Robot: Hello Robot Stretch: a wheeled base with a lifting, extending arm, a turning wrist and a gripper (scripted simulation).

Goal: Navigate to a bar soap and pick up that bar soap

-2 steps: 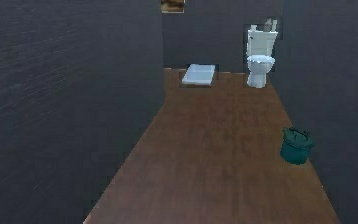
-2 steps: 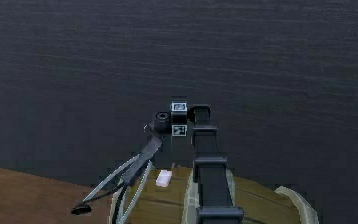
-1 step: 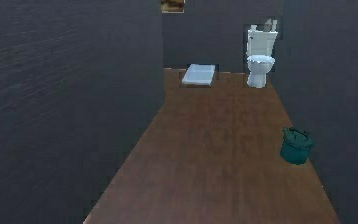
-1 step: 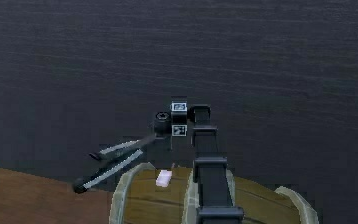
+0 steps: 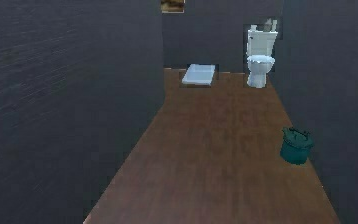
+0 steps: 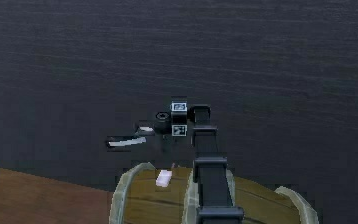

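Bar soap: small white block on the wooden barrel top, just left of the arm. Gripper is against bare wall and holds nothing; can't tell the finger state. Risk: it looks offset from the soap, so a descent could clip the barrel rim or knock the soap off.

Toilet: one, white
Bin: one, green
Pale floor slab: one
Barrel: one, wooden
White bar: one, on the barrel
Marker squares: two, at the arm's far end
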